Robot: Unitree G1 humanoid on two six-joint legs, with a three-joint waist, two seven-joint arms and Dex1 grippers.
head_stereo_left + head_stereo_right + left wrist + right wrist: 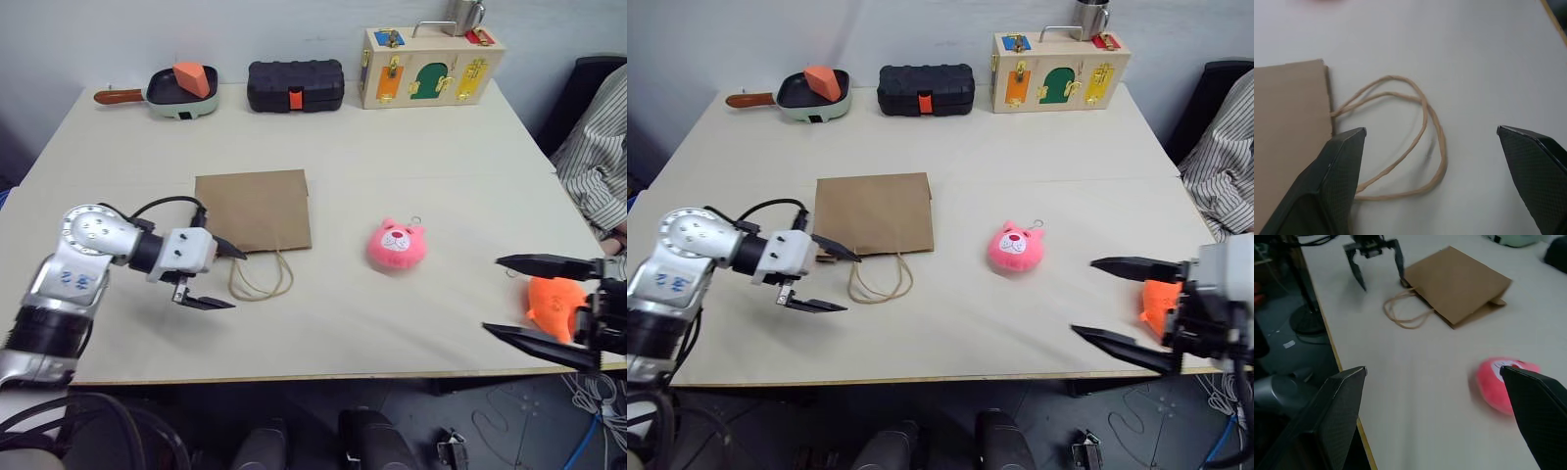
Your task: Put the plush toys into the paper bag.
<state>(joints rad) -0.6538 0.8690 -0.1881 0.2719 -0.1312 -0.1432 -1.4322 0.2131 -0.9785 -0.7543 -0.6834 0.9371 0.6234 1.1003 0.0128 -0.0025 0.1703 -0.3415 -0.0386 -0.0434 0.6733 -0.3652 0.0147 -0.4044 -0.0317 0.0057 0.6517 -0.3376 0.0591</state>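
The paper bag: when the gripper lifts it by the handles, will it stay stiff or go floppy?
Probably floppy: the paper bag lies folded flat, so its mouth may stay closed. Its thin loop handles would likely bend. It looks light and might slide on the smooth table.

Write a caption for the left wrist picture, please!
Open left gripper above the flat paper bag and its handles.

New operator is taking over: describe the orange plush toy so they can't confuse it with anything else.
Start at the table's near right corner, by the right gripper. The orange plush toy lies there, soft and blob-shaped, right of the pink bear plush. The other orange thing, a hard wedge block, sits in the pan at the far edge.
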